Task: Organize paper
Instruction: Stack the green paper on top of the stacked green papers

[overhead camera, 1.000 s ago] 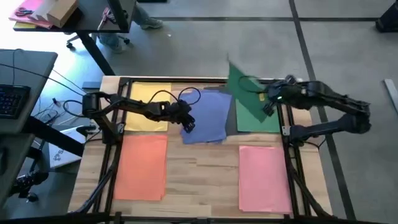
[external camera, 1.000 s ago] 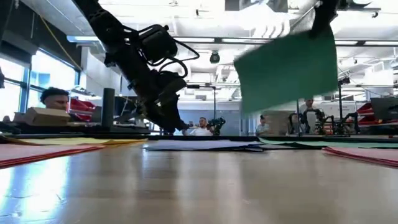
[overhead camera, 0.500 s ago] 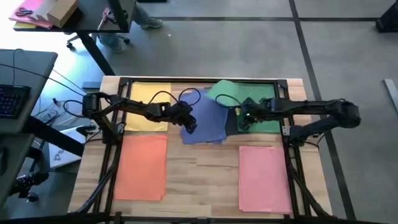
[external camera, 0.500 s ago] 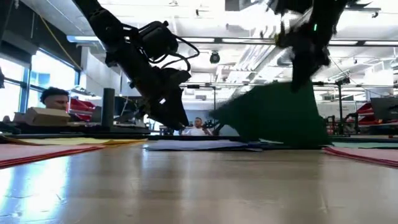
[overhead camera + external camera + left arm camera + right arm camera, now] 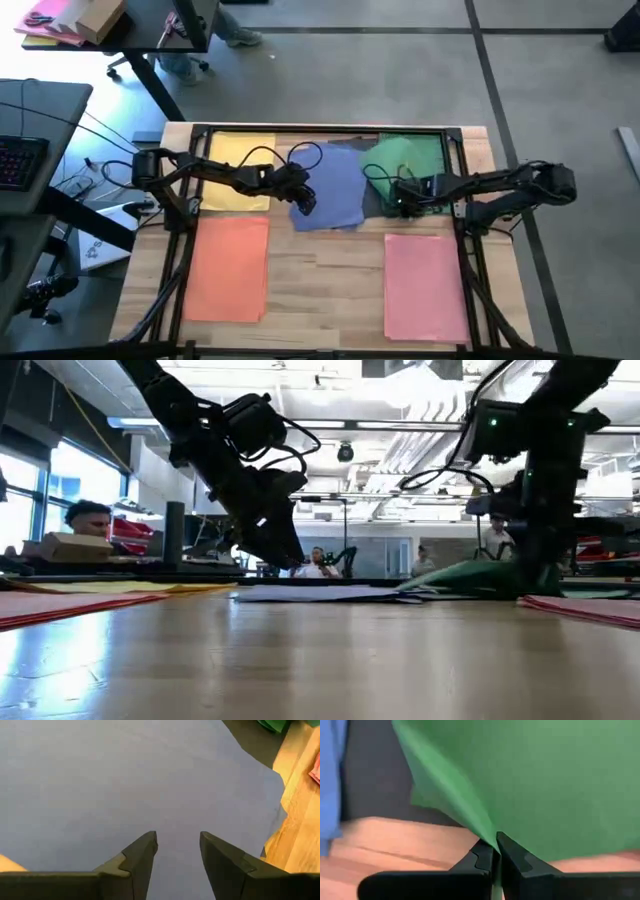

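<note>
Your right gripper (image 5: 495,851) is pinched tight on the edge of the green sheet (image 5: 400,158), low over the back right of the bench (image 5: 320,265), with that sheet bulging up over a dark grey sheet (image 5: 374,197). Your left gripper (image 5: 178,851) sits with its fingers apart, right over the blue sheet (image 5: 340,185) in the back middle. The yellow sheet (image 5: 240,152) lies back left, the orange sheet (image 5: 228,268) front left and the pink sheet (image 5: 425,285) front right, all flat.
</note>
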